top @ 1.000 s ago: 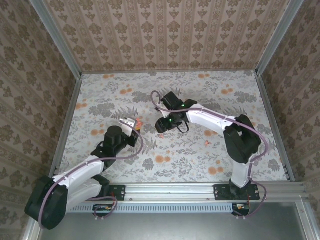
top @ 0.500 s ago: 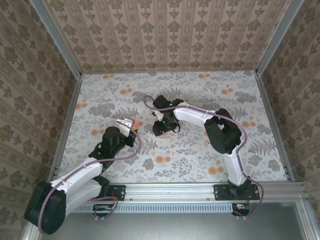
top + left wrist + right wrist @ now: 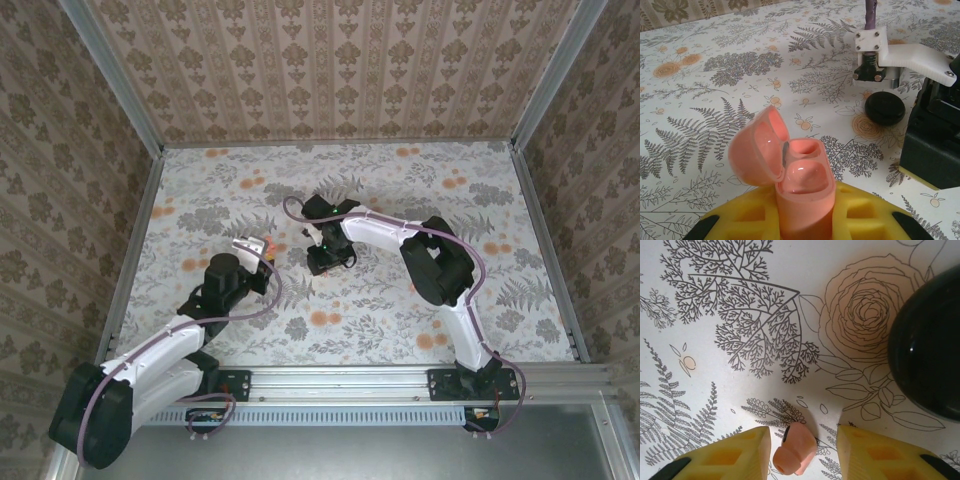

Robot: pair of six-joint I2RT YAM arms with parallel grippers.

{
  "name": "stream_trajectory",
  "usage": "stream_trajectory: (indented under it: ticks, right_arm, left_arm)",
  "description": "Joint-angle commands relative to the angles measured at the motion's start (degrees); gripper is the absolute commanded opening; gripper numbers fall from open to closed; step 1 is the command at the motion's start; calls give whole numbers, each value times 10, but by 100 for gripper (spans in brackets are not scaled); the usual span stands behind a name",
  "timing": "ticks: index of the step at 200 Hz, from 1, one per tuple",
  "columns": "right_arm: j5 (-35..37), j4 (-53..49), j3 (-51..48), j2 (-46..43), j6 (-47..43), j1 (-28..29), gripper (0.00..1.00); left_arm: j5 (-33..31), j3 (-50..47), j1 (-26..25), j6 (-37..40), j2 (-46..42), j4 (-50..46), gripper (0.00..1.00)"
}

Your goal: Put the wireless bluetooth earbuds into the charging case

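Note:
My left gripper (image 3: 805,214) is shut on the salmon-pink charging case (image 3: 805,176), held upright with its lid (image 3: 756,150) swung open to the left. Both wells look empty. In the top view that gripper (image 3: 257,248) is left of centre. My right gripper (image 3: 804,434) points down at the table, its jaws open around one pinkish earbud (image 3: 796,450) lying on the cloth. The earbud sits close to the left finger (image 3: 737,452), with a clear gap to the right finger (image 3: 880,456). From above, the right gripper (image 3: 328,260) is just right of the case.
A flat black round disc (image 3: 930,340) lies on the floral cloth just beyond the right fingers; it also shows as the disc (image 3: 885,108) ahead of the case. The right wrist's black body (image 3: 932,145) stands close by. Metal rails (image 3: 130,260) edge the table.
The right gripper has come down over the earbud, its jaws narrowing. The right elbow has swung inward. The left gripper keeps the case still.

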Motion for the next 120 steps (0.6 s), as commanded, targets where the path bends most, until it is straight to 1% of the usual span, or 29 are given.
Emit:
stream_trajectory:
  ticks: [1,26,67,91,120]
  right_arm:
    - [14,-22,14,19,10,5,39]
    - [18,-28,16,19,14,5,38]
    - [25,-33,9,6,16,6,30]
    - [30,-27,-2,-10,16,5,26]
    - [35,-3,-28,-40,19,5,24]
  left_arm:
    - [11,-6,6,-12,-8,-1,18]
    - [12,-7,7,-11,-10,-3,18]
    - [12,-9,8,-11,-11,-2,18]
    - [17,-11,8,-10,-9,2,18]
    - [29,-13,7,-10,-7,11,18]
